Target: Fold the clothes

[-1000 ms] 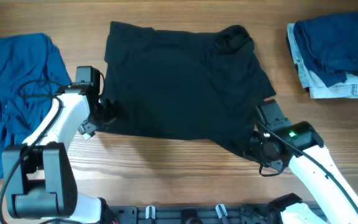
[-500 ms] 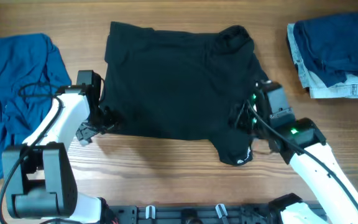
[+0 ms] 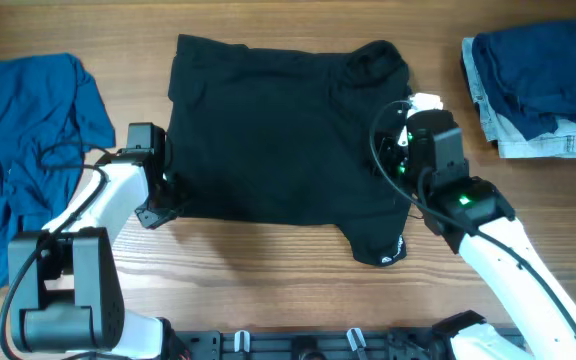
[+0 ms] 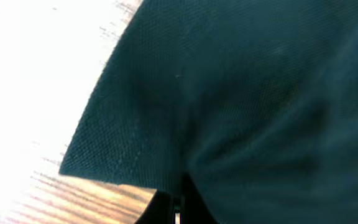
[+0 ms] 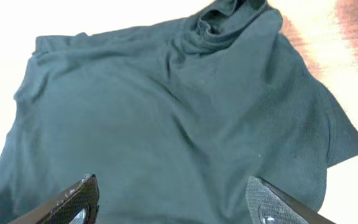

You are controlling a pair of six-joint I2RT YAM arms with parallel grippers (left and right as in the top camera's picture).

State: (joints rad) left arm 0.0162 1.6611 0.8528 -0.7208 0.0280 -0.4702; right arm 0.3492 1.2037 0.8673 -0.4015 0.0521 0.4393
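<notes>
The black shirt (image 3: 288,130) lies spread across the middle of the table, collar (image 3: 376,62) at the far right. Its front right corner (image 3: 383,245) lies turned over, showing a small white logo. My left gripper (image 3: 161,196) is shut on the shirt's left hem; in the left wrist view the cloth (image 4: 241,93) puckers toward the closed fingers (image 4: 166,208). My right gripper (image 3: 393,150) hovers open over the shirt's right side, and the right wrist view shows its fingertips (image 5: 79,198) wide apart above the cloth (image 5: 179,124) with nothing between them. A bright-blue garment (image 3: 28,150) lies crumpled at the left.
A folded pile of dark blue and pale denim clothes (image 3: 538,85) sits at the far right corner. Bare wooden table (image 3: 268,280) runs along the front edge, between the arm bases.
My right gripper let go of the shirt's front right corner, opened and moved away over the shirt; that corner now lies turned over. My left gripper closed on the left hem.
</notes>
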